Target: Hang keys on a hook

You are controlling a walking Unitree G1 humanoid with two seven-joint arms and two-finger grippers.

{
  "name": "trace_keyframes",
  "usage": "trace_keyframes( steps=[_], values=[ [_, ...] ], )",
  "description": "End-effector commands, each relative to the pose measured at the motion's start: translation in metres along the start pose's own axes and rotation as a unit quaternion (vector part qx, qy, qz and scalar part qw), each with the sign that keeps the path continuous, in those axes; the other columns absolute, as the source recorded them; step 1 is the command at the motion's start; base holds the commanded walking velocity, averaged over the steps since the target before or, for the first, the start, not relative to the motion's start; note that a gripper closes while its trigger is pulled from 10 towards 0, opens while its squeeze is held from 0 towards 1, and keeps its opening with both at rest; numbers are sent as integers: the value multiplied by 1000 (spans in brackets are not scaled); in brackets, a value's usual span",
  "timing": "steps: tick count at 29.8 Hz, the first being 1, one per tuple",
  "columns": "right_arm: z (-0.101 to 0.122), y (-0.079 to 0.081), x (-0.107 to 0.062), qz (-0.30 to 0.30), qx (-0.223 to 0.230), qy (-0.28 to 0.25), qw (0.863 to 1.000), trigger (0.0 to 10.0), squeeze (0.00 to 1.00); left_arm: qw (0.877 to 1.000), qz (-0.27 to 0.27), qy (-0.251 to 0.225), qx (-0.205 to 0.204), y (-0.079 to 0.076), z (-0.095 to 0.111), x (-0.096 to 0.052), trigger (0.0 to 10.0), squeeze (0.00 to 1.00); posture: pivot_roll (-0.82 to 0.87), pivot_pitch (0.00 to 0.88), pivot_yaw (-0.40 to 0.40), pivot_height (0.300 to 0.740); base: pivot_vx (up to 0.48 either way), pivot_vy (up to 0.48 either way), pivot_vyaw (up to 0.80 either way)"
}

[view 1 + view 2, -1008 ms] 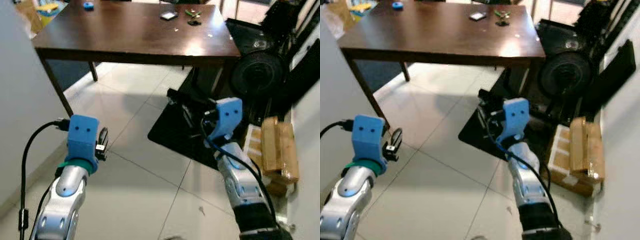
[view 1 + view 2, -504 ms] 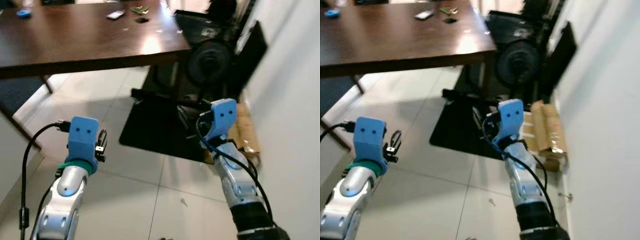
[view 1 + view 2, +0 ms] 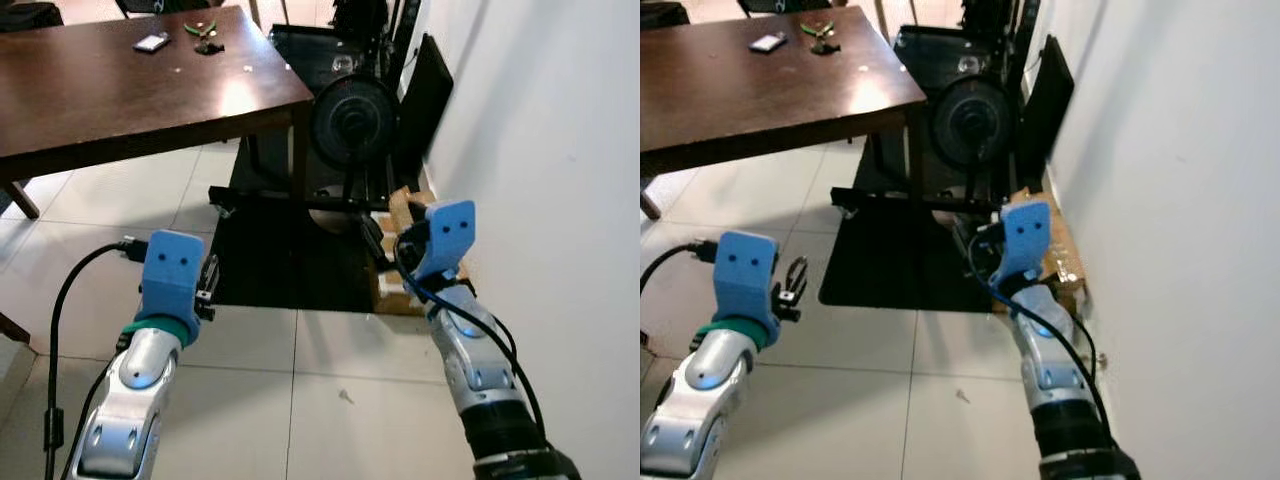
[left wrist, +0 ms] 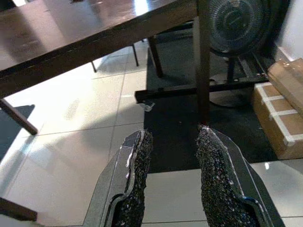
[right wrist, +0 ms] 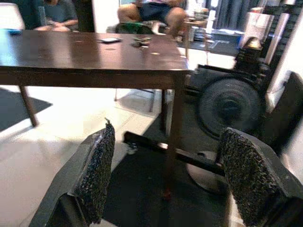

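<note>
Two tools held up over a pale tiled floor (image 3: 120,200), both empty. Left tool (image 4: 173,156): fingers (image 4: 137,175) a little apart, nothing between them, hanging over the edge of a black mat (image 3: 270,270). Right tool (image 5: 165,170): fingers (image 5: 97,175) spread wide, nothing gripped, held near a white wall (image 3: 540,150).

One dark wooden worktop (image 3: 110,95) stands ahead to the left. On its far end lie a small bunch that may be the keys (image 3: 207,33), green and black, and just beside it a flat pale card-like item (image 3: 152,42); too small to tell more. Both lie well apart from either tool.

One black round fan (image 3: 352,122) stands by the worktop's near right leg, on the mat. One black panel (image 3: 420,100) leans on the wall behind it. Brown taped cardboard boxes (image 4: 284,109) sit on the floor against the wall, just beside the right arm. Seated people (image 5: 151,12) show beyond the worktop in the right wrist view.
</note>
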State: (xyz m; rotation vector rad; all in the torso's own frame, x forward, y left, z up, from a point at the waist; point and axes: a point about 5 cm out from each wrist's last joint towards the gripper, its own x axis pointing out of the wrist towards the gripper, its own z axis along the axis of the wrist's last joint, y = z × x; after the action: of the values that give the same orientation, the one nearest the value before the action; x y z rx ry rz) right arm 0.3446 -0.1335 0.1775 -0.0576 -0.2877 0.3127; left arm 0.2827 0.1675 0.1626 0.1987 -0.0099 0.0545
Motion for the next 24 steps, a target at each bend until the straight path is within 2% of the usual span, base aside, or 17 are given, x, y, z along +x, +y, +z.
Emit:
trace_keyframes(
  steps=[1,12,24],
  values=[
    [-3,2,0,3,-4,4,1000,10000,0,1000,3,10,14,1,-7,0,10000,0,-36,45,77,740,412,0,0],
    [-4,4,1,7,-6,3,1000,10000,0,1000,4,11,14,0,-6,2,10000,0,-34,56,76,740,446,0,-77],
    [-4,2,1,3,-5,6,1000,10000,0,1000,5,12,13,1,-7,2,10000,0,-33,65,75,740,440,0,-800]
  ],
)
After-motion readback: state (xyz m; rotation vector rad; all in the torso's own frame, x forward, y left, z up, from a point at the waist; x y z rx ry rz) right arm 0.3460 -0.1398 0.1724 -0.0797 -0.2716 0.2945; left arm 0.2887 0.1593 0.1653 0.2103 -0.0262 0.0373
